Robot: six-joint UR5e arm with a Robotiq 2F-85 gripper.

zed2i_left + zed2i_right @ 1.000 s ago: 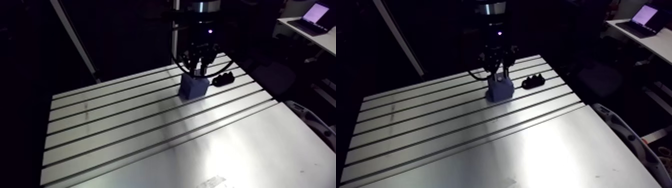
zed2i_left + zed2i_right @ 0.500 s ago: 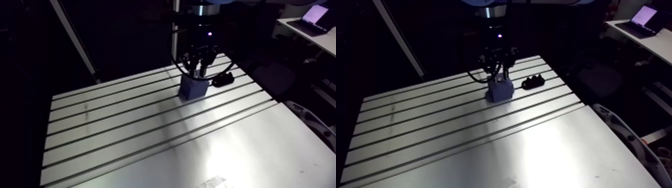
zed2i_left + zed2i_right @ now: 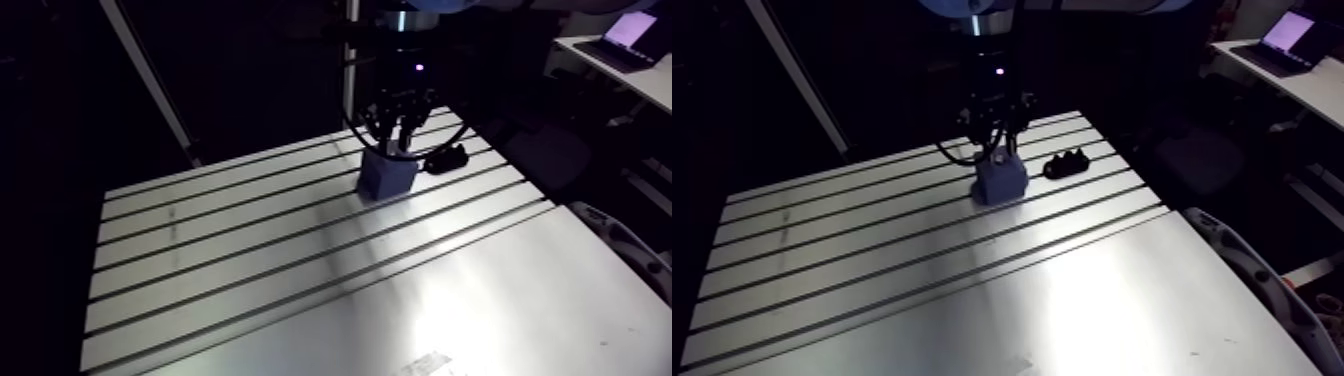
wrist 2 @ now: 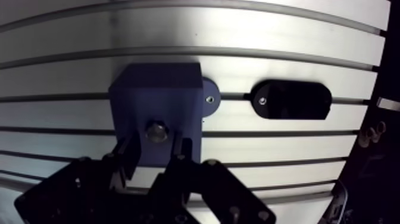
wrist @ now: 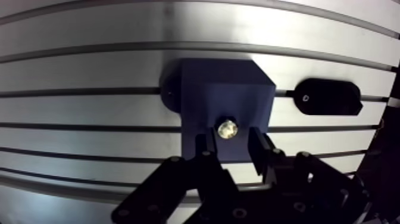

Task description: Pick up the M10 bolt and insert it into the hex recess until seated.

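While the M10 bolt [image 5: 226,128] is sitting in the blue block [image 5: 223,98], the fingers [image 5: 205,149] of the gripper [image 5: 231,138] are standing apart on either side of its head, gripping nothing.

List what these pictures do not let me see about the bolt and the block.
Bolt: only the head shows; the shank is hidden inside the blue block, wrist view; seating depth unreadable.
End effector fingers: too small and dark, arm view.
Black oval part beside the block: too dark for details, arm view.
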